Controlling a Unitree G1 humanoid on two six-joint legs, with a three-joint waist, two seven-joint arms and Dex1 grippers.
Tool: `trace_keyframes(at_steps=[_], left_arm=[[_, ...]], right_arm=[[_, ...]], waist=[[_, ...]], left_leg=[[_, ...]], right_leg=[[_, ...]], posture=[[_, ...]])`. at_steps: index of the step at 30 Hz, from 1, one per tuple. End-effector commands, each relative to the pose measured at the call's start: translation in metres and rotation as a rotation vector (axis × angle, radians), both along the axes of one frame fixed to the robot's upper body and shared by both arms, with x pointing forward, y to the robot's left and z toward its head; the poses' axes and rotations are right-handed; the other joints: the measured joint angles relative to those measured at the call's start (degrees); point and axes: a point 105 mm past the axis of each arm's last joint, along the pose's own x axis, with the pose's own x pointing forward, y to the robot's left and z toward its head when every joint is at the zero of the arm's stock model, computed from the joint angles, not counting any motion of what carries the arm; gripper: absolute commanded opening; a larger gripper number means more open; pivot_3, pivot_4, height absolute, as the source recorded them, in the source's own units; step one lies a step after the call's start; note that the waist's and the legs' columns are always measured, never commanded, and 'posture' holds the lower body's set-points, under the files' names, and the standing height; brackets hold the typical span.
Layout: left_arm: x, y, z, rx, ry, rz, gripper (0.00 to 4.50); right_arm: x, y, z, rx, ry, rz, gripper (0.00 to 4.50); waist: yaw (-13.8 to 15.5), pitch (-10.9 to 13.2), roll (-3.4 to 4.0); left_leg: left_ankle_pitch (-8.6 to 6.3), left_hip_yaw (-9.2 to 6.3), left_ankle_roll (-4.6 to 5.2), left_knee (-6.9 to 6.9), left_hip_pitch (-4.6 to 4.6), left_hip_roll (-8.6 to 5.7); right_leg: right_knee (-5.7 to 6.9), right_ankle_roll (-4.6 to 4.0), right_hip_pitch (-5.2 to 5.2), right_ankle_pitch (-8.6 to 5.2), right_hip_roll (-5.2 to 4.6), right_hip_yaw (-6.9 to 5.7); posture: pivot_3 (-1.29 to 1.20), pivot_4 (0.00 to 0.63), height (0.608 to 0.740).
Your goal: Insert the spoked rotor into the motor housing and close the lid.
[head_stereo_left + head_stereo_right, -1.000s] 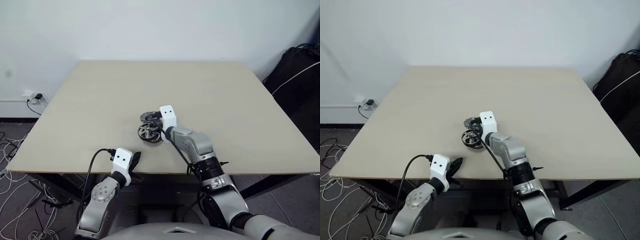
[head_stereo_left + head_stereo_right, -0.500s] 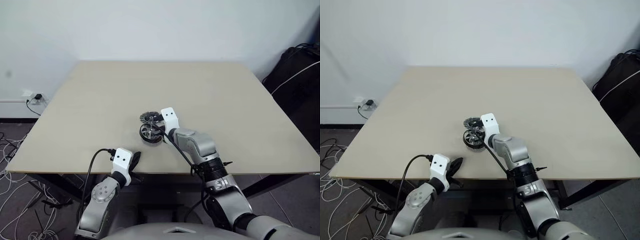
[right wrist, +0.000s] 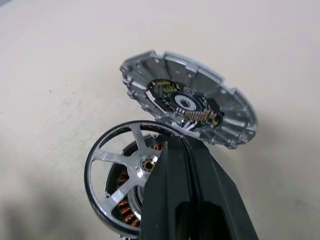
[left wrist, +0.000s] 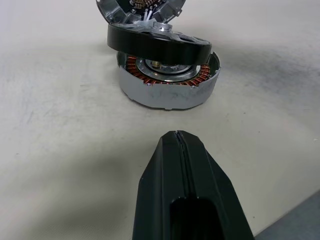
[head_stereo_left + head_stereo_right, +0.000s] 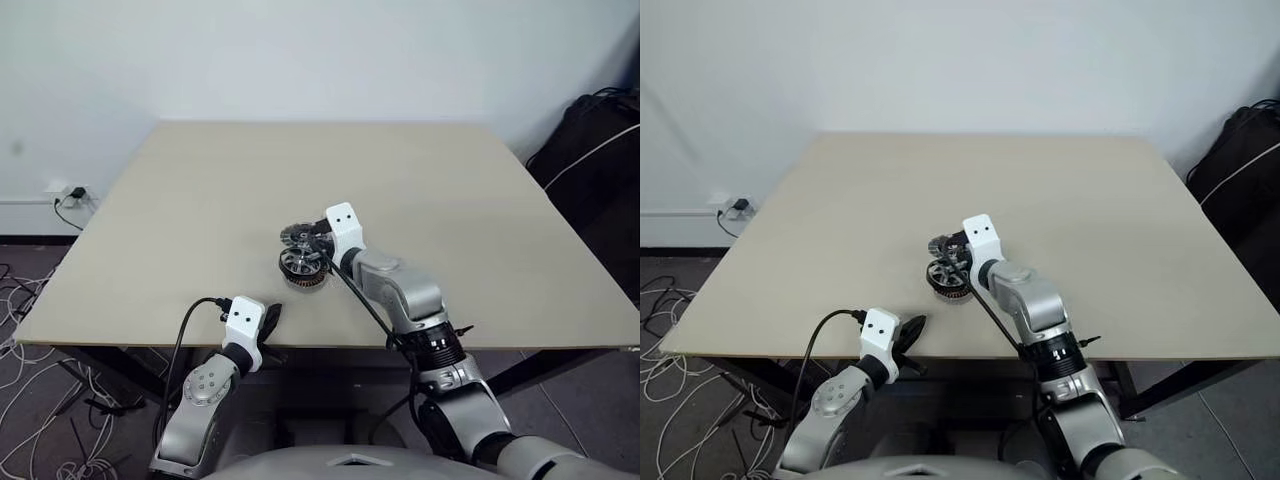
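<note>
The motor housing [image 4: 167,89], a silver cup with copper windings, sits on the table near the front middle. The spoked rotor [image 3: 120,161], a black ring with silver spokes, rests tilted on the motor housing [image 5: 303,272]. My right gripper [image 3: 172,141] is shut and empty, above the rotor. The lid [image 3: 197,107] stands tilted right behind the rotor, its inner face with a circuit board showing; the lid [image 5: 297,236] is on the far side. My left gripper [image 4: 179,136] is shut and empty. The left gripper [image 5: 270,318] rests near the table's front edge, short of the housing.
The beige table [image 5: 200,190] has free room all around the parts. A black bag [image 5: 595,140] lies off the right side. Cables are on the floor and a power socket is on the wall to the left.
My right hand has risen a little and rolled, leaving the rotor on the housing. The left arm has not moved.
</note>
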Motion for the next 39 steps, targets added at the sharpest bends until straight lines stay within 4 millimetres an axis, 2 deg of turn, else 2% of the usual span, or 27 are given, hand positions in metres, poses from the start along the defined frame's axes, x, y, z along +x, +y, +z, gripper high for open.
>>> trace_keyframes(at_steps=[1,4,9,15,25,39], left_arm=[[0.003,-0.001,0.007,-0.007,-0.028,-0.005,0.00],[0.002,-0.002,0.006,-0.007,-0.028,-0.008,0.00],[0.002,-0.002,0.006,-0.009,-0.026,-0.005,0.00],[0.003,-0.002,0.006,-0.012,-0.026,0.002,0.00],[0.004,-0.002,0.006,-0.018,-0.031,0.016,0.00],[0.006,0.000,0.006,-0.021,-0.037,0.029,0.00]], right_arm=[[-0.007,0.007,0.013,0.009,-0.040,0.079,0.02],[-0.012,0.008,0.010,-0.012,-0.025,0.120,0.63],[-0.013,0.008,0.007,-0.053,-0.017,0.157,2.24],[-0.006,0.008,0.006,-0.075,0.000,0.186,2.24],[0.006,0.000,0.000,-0.039,0.128,0.171,2.24],[-0.001,0.004,-0.006,-0.074,0.185,0.234,2.24]], waist=[[-0.01,0.00,0.00],[-0.04,0.00,0.00],[0.00,0.00,0.00],[0.00,-0.01,-0.01],[0.04,-0.01,-0.02],[-0.02,-0.02,-0.02]], left_leg=[[0.00,0.00,0.00,0.01,0.00,0.00],[0.00,0.00,0.00,0.02,0.01,0.00],[0.00,-0.01,0.00,0.03,0.01,0.00],[0.00,0.00,0.00,0.07,0.01,0.00],[0.00,-0.01,0.00,0.15,0.00,0.00],[0.00,-0.02,0.00,0.14,0.00,0.00]], right_leg=[[0.00,0.00,0.00,0.00,0.00,0.00],[0.01,-0.01,0.01,0.00,0.00,0.00],[0.02,-0.01,0.01,-0.01,-0.01,0.00],[0.04,-0.01,0.01,0.00,-0.01,0.00],[0.08,-0.01,0.03,0.00,-0.02,0.00],[0.09,-0.02,0.02,0.01,-0.04,0.00]], posture=[[0.00,0.000,0.740],[0.00,0.000,0.740],[0.00,0.000,0.740],[0.00,0.000,0.740],[0.00,0.000,0.740],[0.00,0.000,0.740]])
